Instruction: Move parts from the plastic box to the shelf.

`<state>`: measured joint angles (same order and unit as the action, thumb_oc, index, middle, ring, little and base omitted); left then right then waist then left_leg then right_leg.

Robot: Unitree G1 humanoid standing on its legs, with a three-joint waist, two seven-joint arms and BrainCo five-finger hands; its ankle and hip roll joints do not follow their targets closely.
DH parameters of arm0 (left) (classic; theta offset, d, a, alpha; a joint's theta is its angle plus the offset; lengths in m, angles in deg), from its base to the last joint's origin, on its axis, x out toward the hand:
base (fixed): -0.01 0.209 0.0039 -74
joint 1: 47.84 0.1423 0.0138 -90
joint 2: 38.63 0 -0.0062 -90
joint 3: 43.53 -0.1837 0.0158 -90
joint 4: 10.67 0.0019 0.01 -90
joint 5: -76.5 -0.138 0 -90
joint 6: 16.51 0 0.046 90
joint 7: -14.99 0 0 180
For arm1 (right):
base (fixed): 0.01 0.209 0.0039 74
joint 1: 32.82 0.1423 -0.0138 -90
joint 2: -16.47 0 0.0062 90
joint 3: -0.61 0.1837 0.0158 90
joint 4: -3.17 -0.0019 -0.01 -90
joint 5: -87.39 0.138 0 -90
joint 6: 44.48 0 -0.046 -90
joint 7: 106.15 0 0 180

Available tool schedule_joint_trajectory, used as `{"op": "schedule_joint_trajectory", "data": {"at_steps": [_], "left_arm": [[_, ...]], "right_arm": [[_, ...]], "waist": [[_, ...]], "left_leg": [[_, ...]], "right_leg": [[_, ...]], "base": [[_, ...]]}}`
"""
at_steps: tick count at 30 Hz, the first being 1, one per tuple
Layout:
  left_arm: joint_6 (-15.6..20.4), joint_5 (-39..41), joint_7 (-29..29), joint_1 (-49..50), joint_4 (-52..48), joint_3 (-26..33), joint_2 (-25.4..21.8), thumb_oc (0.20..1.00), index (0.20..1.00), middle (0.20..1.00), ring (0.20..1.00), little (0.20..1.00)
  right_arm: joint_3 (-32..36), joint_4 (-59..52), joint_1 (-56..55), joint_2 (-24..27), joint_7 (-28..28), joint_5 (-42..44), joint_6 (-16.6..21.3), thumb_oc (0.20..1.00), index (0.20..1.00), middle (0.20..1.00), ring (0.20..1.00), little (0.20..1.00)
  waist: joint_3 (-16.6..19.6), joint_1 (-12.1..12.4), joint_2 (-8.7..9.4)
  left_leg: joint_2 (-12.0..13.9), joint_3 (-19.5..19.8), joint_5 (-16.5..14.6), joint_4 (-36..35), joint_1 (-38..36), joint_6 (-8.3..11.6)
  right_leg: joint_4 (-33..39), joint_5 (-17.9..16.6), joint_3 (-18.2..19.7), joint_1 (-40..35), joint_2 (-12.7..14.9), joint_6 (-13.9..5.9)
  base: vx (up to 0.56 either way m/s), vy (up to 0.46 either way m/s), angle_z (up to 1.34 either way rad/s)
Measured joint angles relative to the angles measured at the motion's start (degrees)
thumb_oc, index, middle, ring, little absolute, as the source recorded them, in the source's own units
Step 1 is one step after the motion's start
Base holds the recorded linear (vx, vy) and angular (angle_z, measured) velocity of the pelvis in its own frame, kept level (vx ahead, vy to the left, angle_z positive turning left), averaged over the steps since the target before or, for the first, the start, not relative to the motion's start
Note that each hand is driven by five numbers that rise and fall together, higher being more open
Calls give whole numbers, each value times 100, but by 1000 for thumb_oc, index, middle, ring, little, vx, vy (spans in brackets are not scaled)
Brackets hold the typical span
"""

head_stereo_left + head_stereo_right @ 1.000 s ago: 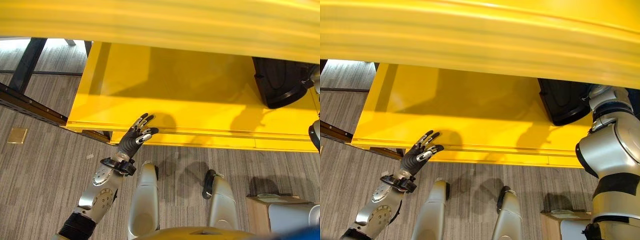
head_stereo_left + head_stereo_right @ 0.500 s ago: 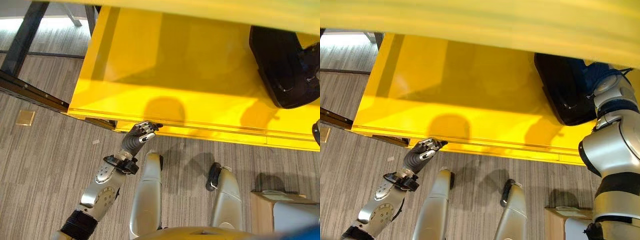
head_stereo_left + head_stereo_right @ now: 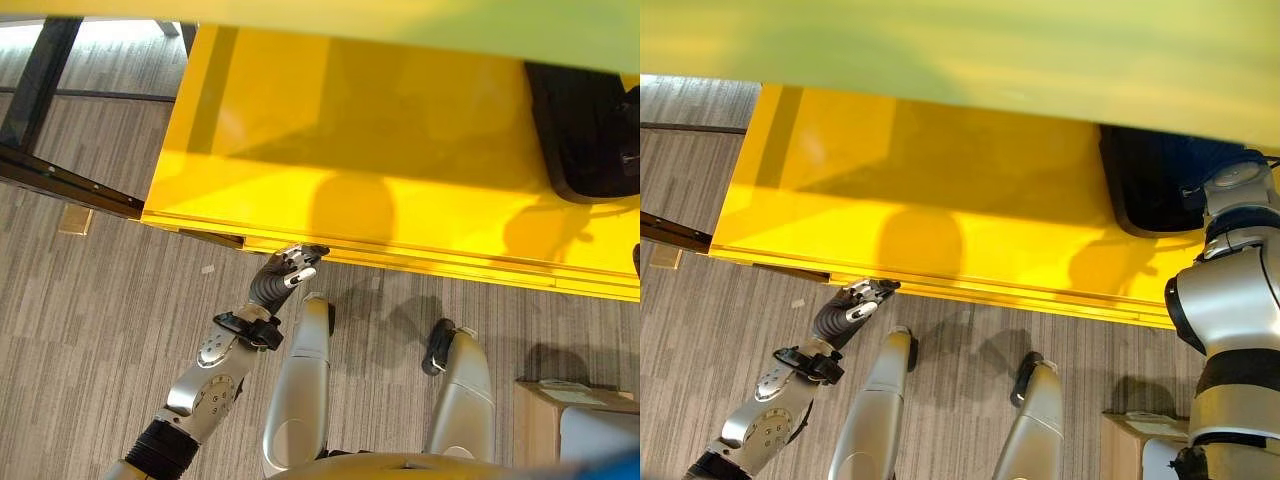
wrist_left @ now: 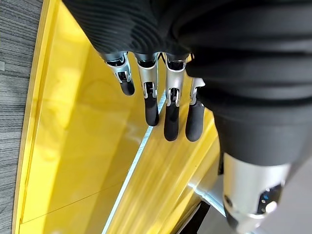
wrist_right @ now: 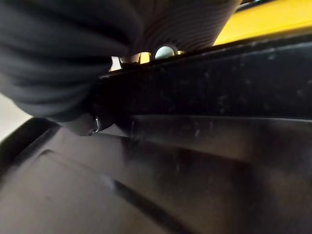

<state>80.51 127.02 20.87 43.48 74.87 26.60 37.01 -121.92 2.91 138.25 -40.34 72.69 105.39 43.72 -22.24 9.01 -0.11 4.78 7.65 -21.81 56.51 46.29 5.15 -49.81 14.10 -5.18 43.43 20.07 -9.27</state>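
Right hand (image 5: pixel 87 63) on the black part (image 3: pixel 590 130), grip unreadable – seat it flat on the yellow shelf (image 3: pixel 400 180) before letting go; left hand (image 3: pixel 283 275), fingers relaxed and empty, idles by the shelf's front lip.

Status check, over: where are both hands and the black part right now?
Left hand empty, fingers relaxed, at the yellow shelf front edge. Right hand against the black part on the shelf's right end; fingers hidden. Nothing in the way.

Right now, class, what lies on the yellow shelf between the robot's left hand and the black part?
Nothing: in the left eye view, bare yellow shelf runs from the left hand to the black part.
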Motion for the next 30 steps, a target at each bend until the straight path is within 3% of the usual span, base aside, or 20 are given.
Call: {"op": "schedule_joint_trajectory", "data": {"at_steps": [3,6,24,25,26,27,30], "left_arm": [[20,4,-61,-13,0,-18,3,1000,1000,1000,1000,1000],[26,5,-130,-10,0,-35,1,1000,1000,1000,1000,1000],[109,11,-128,9,-2,-30,-204,1000,1000,1000,1000,1000],[109,11,-128,11,-2,-30,-204,1000,1000,1000,1000,1000],[108,11,-128,14,-2,-30,-204,1000,1000,1000,1000,1000],[108,11,-128,18,-2,-30,-204,1000,1000,1000,1000,1000],[109,11,-127,18,-2,-26,-204,1000,1000,1000,1000,1000]], "right_arm": [[274,-32,3,31,185,586,5,200,200,200,200,200],[217,-13,5,41,216,760,8,200,200,200,200,200],[15,10,-4,-11,243,488,5,200,200,200,200,200],[15,27,-10,-11,242,418,4,426,426,426,426,426],[21,32,-9,-10,241,412,4,740,740,740,740,740],[33,32,-7,-9,246,413,7,1000,1000,1000,1000,1000],[33,11,-2,-9,258,428,11,1000,1000,1000,1000,1000]], "waist": [[23,31,-114],[25,36,-120],[116,-12,21],[116,-21,21],[116,-28,21],[117,-28,22],[117,-24,23]], "left_leg": [[0,34,9,-4,61,16],[0,48,17,-17,76,30],[-11,66,19,62,196,29],[-11,63,19,64,196,30],[-10,63,19,64,196,30],[-10,63,19,63,196,30],[-10,63,19,63,197,30]], "right_leg": [[-28,41,-26,66,0,36],[-26,40,-44,76,1,32],[-25,5,-51,140,2,4],[-22,3,-49,141,2,3],[-21,0,-49,141,2,-1],[-18,0,-49,141,2,-2],[-17,-3,-48,141,2,-7]], "base": [[4,-16,4],[0,0,1],[0,0,0],[0,0,0],[0,0,0],[0,0,0],[0,0,0]]}}
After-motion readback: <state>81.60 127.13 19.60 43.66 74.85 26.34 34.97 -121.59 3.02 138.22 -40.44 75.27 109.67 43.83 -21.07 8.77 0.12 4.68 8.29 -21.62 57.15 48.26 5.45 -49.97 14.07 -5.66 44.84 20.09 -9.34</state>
